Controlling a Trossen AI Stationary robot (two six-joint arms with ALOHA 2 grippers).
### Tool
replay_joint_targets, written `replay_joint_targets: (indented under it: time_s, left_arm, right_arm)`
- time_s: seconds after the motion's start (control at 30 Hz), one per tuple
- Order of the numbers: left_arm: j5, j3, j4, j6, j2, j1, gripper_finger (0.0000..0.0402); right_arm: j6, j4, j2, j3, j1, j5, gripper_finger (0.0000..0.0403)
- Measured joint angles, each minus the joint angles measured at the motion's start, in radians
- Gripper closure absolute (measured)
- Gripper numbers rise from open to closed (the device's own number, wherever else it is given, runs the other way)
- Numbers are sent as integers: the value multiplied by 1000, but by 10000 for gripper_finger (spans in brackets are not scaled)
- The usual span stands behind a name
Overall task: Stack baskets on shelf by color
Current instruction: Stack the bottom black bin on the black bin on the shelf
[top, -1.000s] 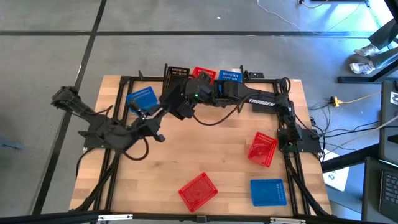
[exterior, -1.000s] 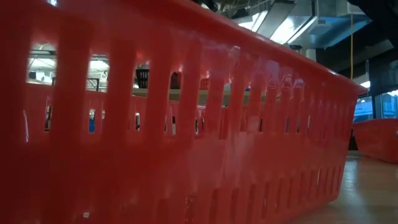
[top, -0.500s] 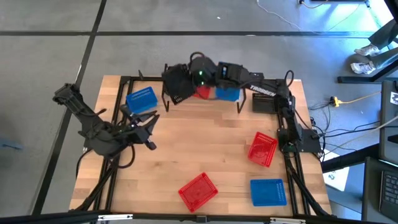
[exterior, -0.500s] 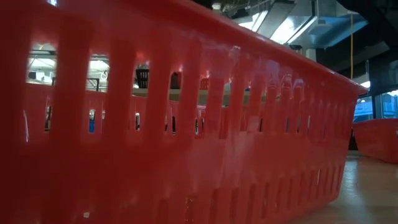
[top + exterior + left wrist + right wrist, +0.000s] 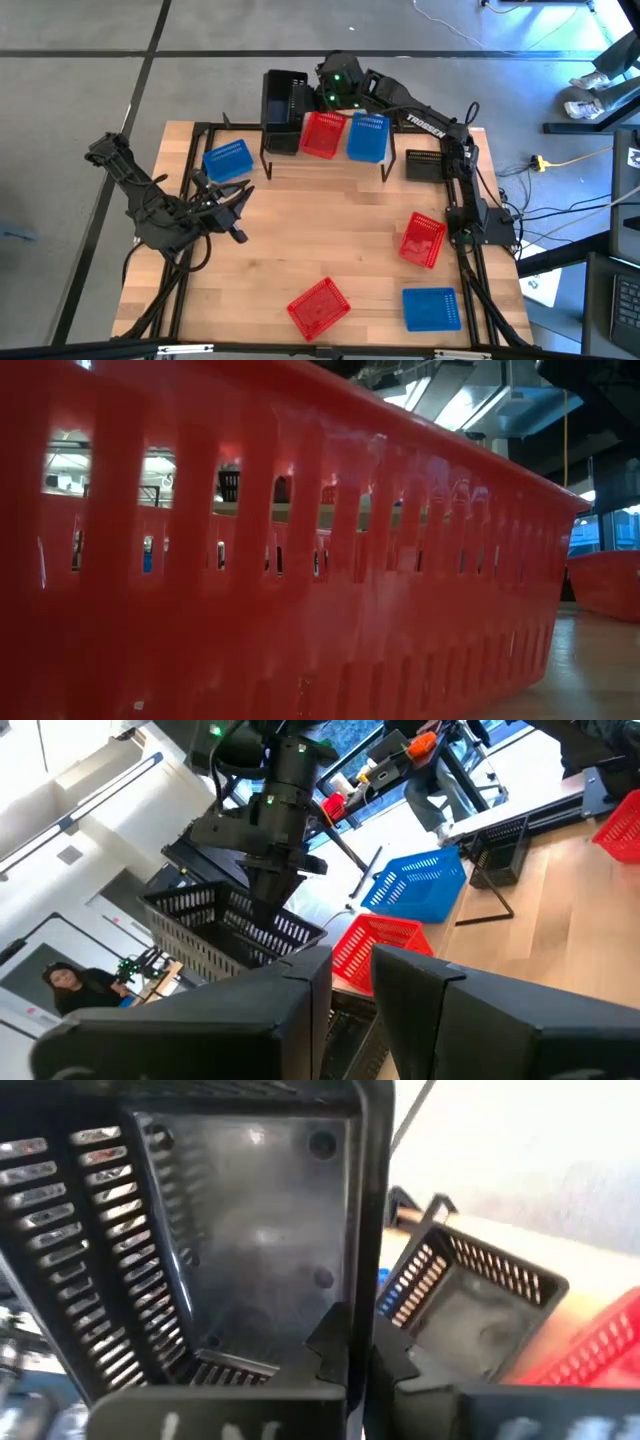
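From above, the right gripper (image 5: 318,92) clenches the rim of a black basket (image 5: 285,95) above the shelf (image 5: 325,160), where a red basket (image 5: 323,134) and a blue basket (image 5: 367,137) sit side by side. The left gripper (image 5: 238,200) hangs released near another blue basket (image 5: 228,160). At table height, a slotted red plastic wall (image 5: 250,580) fills the frame. The right wrist camera shows the gripped basket's glossy, empty interior (image 5: 250,1230) and a second black basket (image 5: 470,1310) below.

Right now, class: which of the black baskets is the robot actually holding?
The black basket lifted above the shelf's left end, pinched by the right gripper. The other black baskets rest unheld: one under it, one beside the shelf.
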Motion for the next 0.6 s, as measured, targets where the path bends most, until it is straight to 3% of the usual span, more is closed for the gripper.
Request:
replay_joint_targets:
  time_s: [0.37,0.6]
  left_arm:
    - [0,0,0,-80,0,0,333]
    - [2,0,0,-113,0,-1,333]
  right_arm:
    - [276,-110,8,0,-16,-32,402]
    - [332,-110,42,0,2,-40,402]
